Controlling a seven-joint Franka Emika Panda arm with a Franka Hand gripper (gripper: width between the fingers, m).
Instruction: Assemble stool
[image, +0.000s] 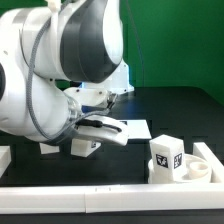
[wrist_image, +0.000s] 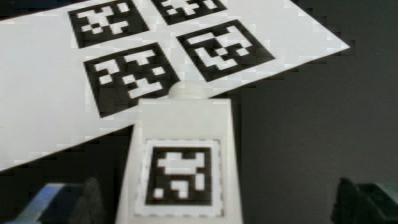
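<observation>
Near marker board, tagged white leg

Leg beside marker board: smooth white plastic, matt.
Marker board: matt white, paper-like sheet.
Tabletop: matt black.
Arm shell: glossy white plastic.

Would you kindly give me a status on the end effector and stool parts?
End effector open, astride a leg. That leg's end at marker board edge. Another leg upright at seat disc. No obstruction seen.
</observation>
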